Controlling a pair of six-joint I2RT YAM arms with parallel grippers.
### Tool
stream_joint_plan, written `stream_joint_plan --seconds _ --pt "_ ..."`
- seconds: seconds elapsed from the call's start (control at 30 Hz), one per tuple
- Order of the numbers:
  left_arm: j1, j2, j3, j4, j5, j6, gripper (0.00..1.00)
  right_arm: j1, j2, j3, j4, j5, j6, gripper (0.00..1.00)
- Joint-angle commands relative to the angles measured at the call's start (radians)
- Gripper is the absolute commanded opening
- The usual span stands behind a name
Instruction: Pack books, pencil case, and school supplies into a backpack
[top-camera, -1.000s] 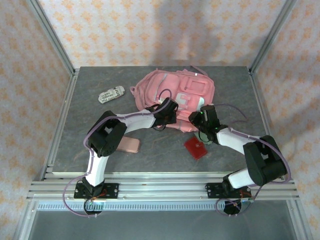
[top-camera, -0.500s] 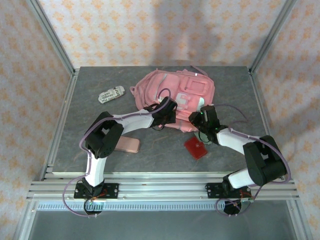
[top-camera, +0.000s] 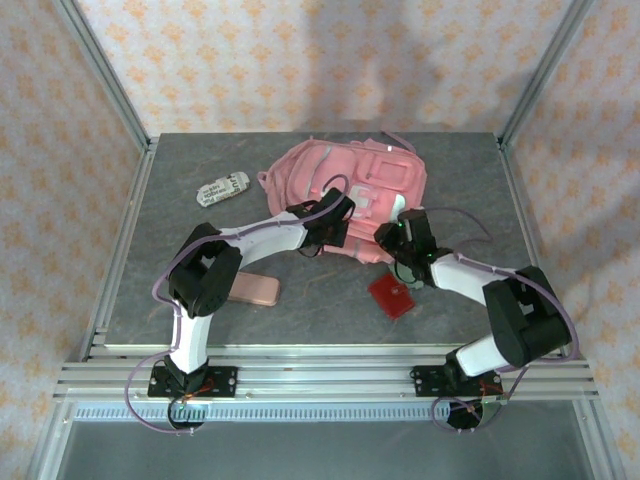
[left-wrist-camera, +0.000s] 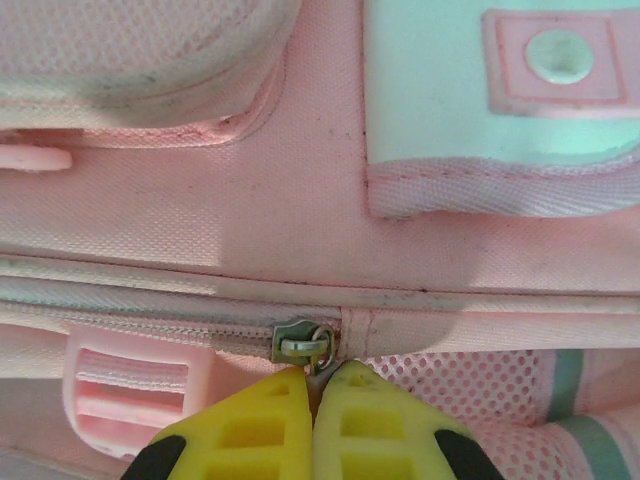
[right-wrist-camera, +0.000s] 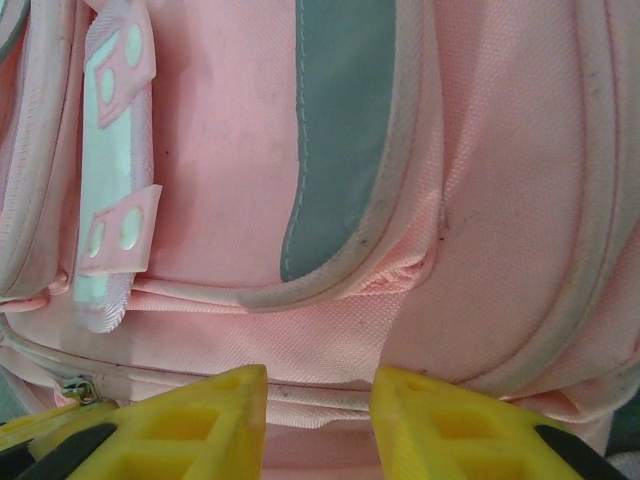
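Observation:
The pink backpack (top-camera: 345, 175) lies flat at the back middle of the table. My left gripper (top-camera: 333, 213) rests on its near edge. In the left wrist view, the left gripper (left-wrist-camera: 318, 372) is shut on the metal zipper pull (left-wrist-camera: 322, 362), just below the slider (left-wrist-camera: 296, 342). My right gripper (top-camera: 396, 236) sits at the backpack's near right corner. Its yellow fingers (right-wrist-camera: 235, 405) stand apart with a fold of backpack (right-wrist-camera: 330, 330) fabric pinched between them. A red square pad (top-camera: 392, 296) lies near the right arm. The books are out of view.
A pale patterned pouch (top-camera: 222, 188), which looks like the pencil case, lies at the back left. A flat pink item (top-camera: 255, 290) sits beside the left arm's elbow. Metal frame posts stand at the table's corners.
My left gripper has moved a little away and to the left with the zipper pull in it. The backpack has shifted slightly left. The right gripper has hardly moved.

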Motion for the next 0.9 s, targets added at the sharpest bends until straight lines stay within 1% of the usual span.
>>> stream_joint_plan --seconds 0.0,0.17,0.2,0.33,0.4,0.5,0.53,0.57,0.7,0.87 --pt "0.037 -0.034 0.018 -0.189 -0.243 0.092 0.0 -0.013 0.038 -0.001 -0.135 0.087 -0.014 0.34" --pt "0.06 -0.03 0.007 -0.203 -0.276 0.113 0.0 -0.013 0.05 0.016 -0.153 0.084 -0.016 0.34" --pt "0.06 -0.037 0.003 -0.194 -0.253 0.117 0.0 -0.013 0.049 0.022 -0.153 0.072 -0.02 0.34" --pt "0.053 -0.068 -0.016 -0.114 -0.053 0.126 0.0 -0.011 0.024 0.038 -0.126 -0.049 -0.019 0.41" --pt "0.044 -0.067 -0.011 -0.091 0.024 0.124 0.0 -0.011 0.007 0.034 -0.07 -0.147 0.026 0.45" --pt "0.036 -0.067 -0.017 -0.055 0.124 0.123 0.0 -0.011 0.003 0.034 -0.01 -0.262 0.11 0.52" --pt "0.035 -0.068 -0.022 -0.037 0.158 0.122 0.0 -0.011 0.003 0.032 0.012 -0.29 0.135 0.53" --pt "0.033 -0.1 -0.029 -0.02 0.192 0.117 0.0 -0.01 0.004 0.033 0.03 -0.319 0.162 0.53" --pt "0.024 -0.106 -0.03 0.026 0.3 0.095 0.0 -0.011 0.001 0.06 0.025 -0.358 0.199 0.54" --pt "0.002 -0.104 -0.016 0.068 0.365 0.072 0.0 -0.011 0.013 0.072 0.03 -0.342 0.277 0.57"
